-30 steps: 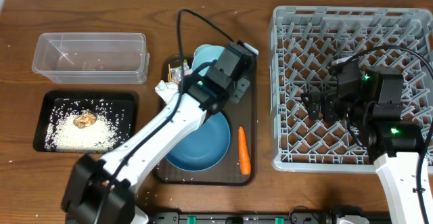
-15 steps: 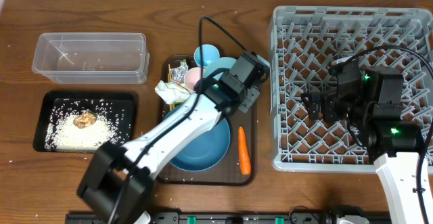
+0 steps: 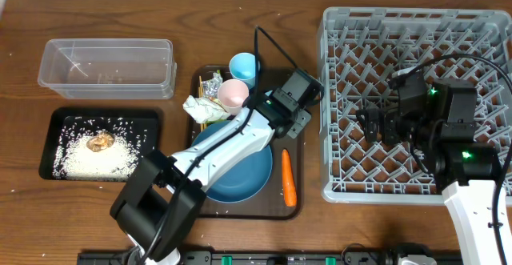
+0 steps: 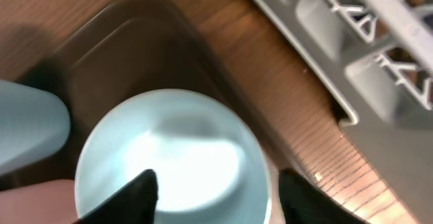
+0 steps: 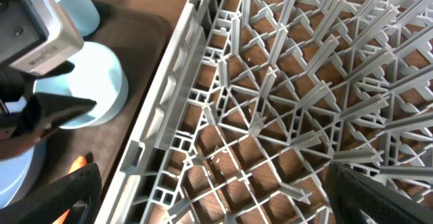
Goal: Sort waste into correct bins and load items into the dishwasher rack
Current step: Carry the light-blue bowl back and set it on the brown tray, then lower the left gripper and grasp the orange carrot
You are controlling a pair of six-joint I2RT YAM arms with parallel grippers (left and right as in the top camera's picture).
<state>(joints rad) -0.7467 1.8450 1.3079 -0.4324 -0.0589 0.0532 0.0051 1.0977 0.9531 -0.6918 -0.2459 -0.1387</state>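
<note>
Over at the 1 o'clock corner of the brown tray (image 3: pixel 264 207) we find the left tool (image 4: pixel 216 183), right on top of the small bowl (image 4: pixel 169 143). Its fingers (image 4: pixel 142 193) are spread wide: one shows over the bowl's inside, the other just outside the rim. Whether they actually grip it, I cannot tell. The bowl sits mouth up beside the blue cup (image 3: pixel 242 69), and the rack (image 3: pixel 416 15) wall is close at its 3 o'clock.

The pink cup (image 3: pixel 234 95) stands at 6 o'clock of the blue cup. At 9 o'clock of the pink cup lies the tissue (image 3: pixel 200 109), with the wrapper (image 3: pixel 212 85) at the tissue's 12. The big bowl (image 3: pixel 236 173) fills the lower half of the tray, partly under the left arm. The carrot (image 3: pixel 288 177) lies lengthwise at its 3 o'clock, along the tray's edge.

Far at 9 o'clock on the tabletop (image 3: pixel 240 25) the black tray (image 3: pixel 56 121) carries a heap of rice (image 3: pixel 88 159) with a brown scrap (image 3: pixel 100 141) on top. The tub (image 3: pixel 108 69) is at its 12.

The right tool (image 5: pixel 220 195) hangs over the rack near its left wall, fingers far apart and nothing between them but the pegs below.
</note>
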